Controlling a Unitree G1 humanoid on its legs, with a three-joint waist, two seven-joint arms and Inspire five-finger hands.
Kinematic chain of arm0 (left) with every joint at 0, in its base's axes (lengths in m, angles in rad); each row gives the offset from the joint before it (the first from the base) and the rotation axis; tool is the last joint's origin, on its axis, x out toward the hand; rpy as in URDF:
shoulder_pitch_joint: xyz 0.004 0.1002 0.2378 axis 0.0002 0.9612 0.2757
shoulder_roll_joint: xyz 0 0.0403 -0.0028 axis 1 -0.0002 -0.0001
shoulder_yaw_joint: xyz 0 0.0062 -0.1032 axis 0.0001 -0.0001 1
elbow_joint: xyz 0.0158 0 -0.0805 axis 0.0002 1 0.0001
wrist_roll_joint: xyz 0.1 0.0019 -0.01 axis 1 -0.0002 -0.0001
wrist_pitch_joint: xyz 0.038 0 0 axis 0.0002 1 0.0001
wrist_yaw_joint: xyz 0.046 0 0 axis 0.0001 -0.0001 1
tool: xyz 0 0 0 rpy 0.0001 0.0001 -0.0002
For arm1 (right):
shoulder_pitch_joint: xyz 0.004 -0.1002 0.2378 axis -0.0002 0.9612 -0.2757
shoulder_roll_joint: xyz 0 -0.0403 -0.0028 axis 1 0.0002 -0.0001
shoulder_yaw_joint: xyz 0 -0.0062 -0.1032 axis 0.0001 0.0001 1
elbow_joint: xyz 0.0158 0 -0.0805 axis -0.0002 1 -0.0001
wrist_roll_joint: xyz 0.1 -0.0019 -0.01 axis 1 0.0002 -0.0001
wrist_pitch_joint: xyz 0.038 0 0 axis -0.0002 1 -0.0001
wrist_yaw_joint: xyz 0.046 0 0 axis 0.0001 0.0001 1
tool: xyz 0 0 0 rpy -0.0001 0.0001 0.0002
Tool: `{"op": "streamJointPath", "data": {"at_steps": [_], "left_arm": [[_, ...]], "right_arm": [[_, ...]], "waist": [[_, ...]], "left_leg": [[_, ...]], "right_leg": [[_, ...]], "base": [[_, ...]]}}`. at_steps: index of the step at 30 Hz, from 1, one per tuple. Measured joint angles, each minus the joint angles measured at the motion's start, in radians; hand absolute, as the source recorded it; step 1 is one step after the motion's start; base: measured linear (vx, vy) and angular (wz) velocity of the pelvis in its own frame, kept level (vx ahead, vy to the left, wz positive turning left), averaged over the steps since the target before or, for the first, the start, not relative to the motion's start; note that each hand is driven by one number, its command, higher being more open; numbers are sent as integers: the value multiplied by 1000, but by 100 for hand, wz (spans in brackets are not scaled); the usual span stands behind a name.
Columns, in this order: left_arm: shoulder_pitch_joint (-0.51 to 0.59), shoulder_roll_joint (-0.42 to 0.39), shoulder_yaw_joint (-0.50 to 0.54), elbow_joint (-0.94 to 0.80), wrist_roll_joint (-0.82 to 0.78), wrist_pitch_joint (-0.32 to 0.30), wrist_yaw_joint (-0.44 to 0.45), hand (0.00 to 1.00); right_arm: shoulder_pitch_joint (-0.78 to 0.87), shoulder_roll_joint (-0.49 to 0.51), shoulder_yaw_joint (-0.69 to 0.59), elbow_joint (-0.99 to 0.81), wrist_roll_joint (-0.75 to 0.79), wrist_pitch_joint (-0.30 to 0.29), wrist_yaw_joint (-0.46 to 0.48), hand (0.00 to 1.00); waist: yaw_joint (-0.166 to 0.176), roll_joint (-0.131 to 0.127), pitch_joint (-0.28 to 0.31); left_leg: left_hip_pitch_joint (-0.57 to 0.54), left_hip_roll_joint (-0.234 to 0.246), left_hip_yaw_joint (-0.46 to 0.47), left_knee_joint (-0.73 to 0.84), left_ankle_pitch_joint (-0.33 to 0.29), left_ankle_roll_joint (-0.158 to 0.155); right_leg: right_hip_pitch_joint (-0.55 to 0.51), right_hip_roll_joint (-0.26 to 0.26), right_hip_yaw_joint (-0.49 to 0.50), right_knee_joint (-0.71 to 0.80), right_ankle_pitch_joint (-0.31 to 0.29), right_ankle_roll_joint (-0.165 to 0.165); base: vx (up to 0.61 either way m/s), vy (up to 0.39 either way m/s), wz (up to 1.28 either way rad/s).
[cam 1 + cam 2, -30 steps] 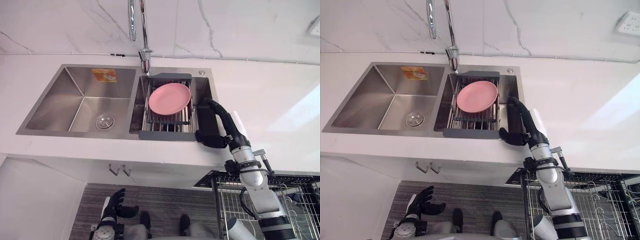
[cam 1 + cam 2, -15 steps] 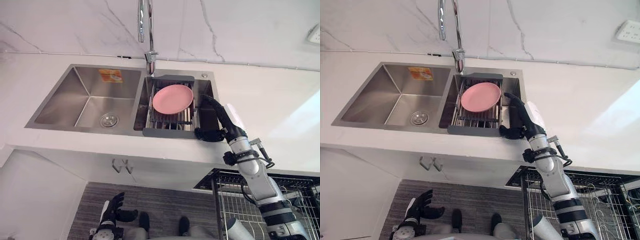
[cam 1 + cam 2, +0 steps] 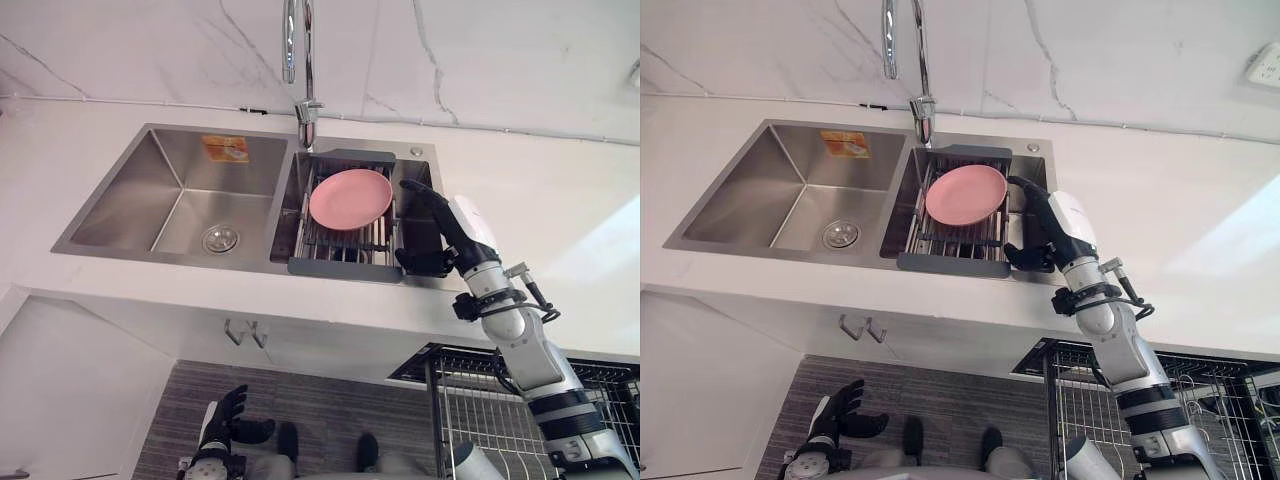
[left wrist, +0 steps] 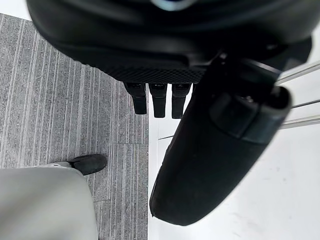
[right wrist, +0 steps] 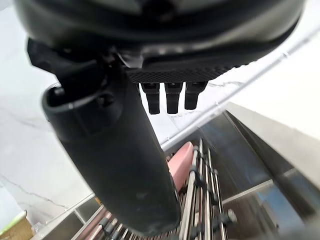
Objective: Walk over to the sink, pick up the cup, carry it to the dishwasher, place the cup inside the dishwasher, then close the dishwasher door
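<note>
Cup not discernible; right hand (image 3: 1052, 235) fingers (image 3: 1026, 191) straight over sink (image 3: 790, 180) beside rack (image 3: 952, 263).

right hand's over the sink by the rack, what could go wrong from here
1. The right hand, fingers open, hangs close beside the pink plate on the drying rack; drifting sideways could knock the plate off.
2. The hand covers the narrow strip of sink beside the rack, so a grasp there would likely be blind.
</note>
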Motion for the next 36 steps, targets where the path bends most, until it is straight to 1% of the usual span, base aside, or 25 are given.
{"op": "streamJointPath", "data": {"at_steps": [3, 6, 14, 20, 27, 35, 36], "left_arm": [[-1, 0, 0, 0, 0, 0, 0, 90], [-1, 0, 0, 0, 0, 0, 0, 90], [-4, 0, 0, -1, 0, -1, -1, 90], [-6, 0, 0, -1, -1, -1, -1, 90], [-12, 0, 0, -3, -11, -8, -1, 90], [-13, -1, 8, -3, -23, -14, -1, 90], [-14, 0, 12, -5, -24, -15, 0, 90]], "right_arm": [[-30, -20, 0, 0, 1, 0, 0, 90], [-45, -20, 2, 0, 1, 0, 1, 90], [-88, -27, 61, 49, 5, 0, 21, 90], [-150, -37, 102, 124, 21, 0, 28, 90], [-211, -39, 123, 248, 22, 17, 29, 90], [-284, -39, 148, 362, 21, 28, 29, 90], [-298, -35, 149, 387, 20, 34, 29, 90]], "waist": [[0, -5, -2], [0, -7, -2], [2, -10, 0], [2, -13, 0], [22, -18, 3], [27, -23, 6], [28, -28, 14]], "left_leg": [[-3, -1, -4, 0, 0, 0], [-4, -2, -4, 0, 0, 0], [-7, -3, -7, -5, 0, 0], [-25, -6, -10, -4, 1, 2], [-37, -13, -25, -4, 3, 5], [-59, -22, -45, -4, 9, 10], [-60, -23, -47, -4, 10, 11]], "right_leg": [[0, -1, -4, -2, 0, 0], [0, -1, -5, -3, 0, 1], [-1, -1, -8, -6, 0, 1], [-16, -2, -11, -6, 1, 2], [-19, -2, -23, -10, 2, 3], [-32, -11, -42, -10, 3, 6], [-32, -12, -44, -10, 4, 7]], "base": [[3, 0, 3], [0, 0, 0], [0, 0, 0], [0, 0, 0], [20, -2, 6], [3, 6, 8], [0, 6, 6]]}}
